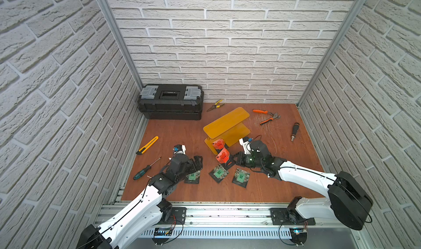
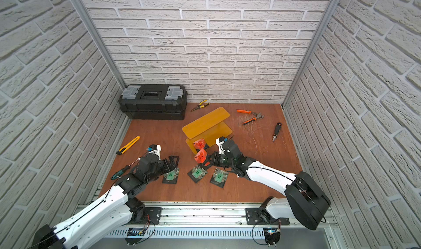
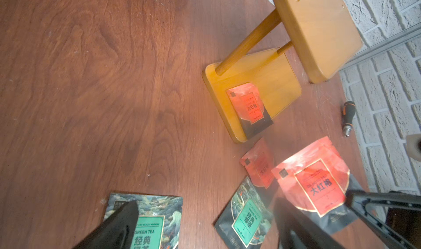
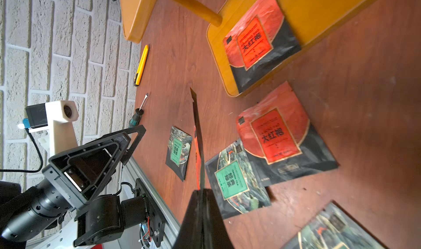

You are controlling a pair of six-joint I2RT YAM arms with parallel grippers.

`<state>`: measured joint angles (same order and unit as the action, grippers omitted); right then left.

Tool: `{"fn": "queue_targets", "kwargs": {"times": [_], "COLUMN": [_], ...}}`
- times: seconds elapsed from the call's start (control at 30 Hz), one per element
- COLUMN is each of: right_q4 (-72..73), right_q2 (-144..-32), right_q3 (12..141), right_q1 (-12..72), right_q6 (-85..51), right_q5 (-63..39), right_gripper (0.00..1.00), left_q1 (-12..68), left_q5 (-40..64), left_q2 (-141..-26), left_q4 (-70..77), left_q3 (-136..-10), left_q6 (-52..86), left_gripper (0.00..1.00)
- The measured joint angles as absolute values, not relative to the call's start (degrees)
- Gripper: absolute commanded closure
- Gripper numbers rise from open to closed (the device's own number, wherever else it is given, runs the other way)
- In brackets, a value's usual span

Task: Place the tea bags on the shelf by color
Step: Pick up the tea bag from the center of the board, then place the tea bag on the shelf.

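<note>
Counting the tea bags gives six: three red and three green.

1. Red, first: one red bag (image 1: 218,143) lies flat on the lower plate of the shelf (image 1: 227,120), near the plate's front corner.
2. Red, second: the loose red bag (image 4: 278,136) lies on the table (image 1: 177,131) just in front of the shelf. Its edge meets the middle green bag (image 4: 234,181).
3. Red, third: the held red bag (image 1: 223,156) is clear of the table, close beside the shelf's front corner. The right gripper (image 1: 232,160) has its jaws closed tight on one edge of it.
4. Green: all three lie flat on the table in a row in front of the shelf. These are the left green bag (image 1: 193,177), the middle one, and the right green bag (image 1: 241,176).

The left gripper (image 1: 197,162) hangs over the left green bag with its jaws spread fully wide, holding nothing.

The shelf has two yellow plates, and two posts are visible between them in the left wrist view.

Other items on the table:
- one black toolbox (image 1: 170,102)
- two pliers: the yellow-handled pliers (image 1: 215,105) and the orange-handled pliers (image 1: 266,116)
- two screwdrivers: the green screwdriver (image 1: 142,171) and the black screwdriver (image 1: 294,131)
- one yellow knife (image 1: 147,145)
</note>
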<state>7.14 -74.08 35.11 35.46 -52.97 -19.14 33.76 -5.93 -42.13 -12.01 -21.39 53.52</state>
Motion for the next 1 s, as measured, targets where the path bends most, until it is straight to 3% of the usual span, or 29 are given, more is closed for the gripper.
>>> {"fn": "queue_targets", "kwargs": {"times": [0.47,1.0], "right_q4": [-0.6,0.0], "right_q2": [-69.4,-82.0], "right_q3": [33.7,39.7], "right_q1": [22.6,11.2], "right_q6": [-45.3,-39.9], "right_q5": [-26.0,-34.8], "right_gripper": [0.96,0.97], "left_q1": [33.8,33.7], "left_q5": [-6.0,-5.9], "left_q2": [-43.9,-43.0], "left_q4": [-11.8,-11.8], "left_q3": [-21.5,-21.5], "left_q6": [53.5,53.6], "left_gripper": [0.02,0.01]}}
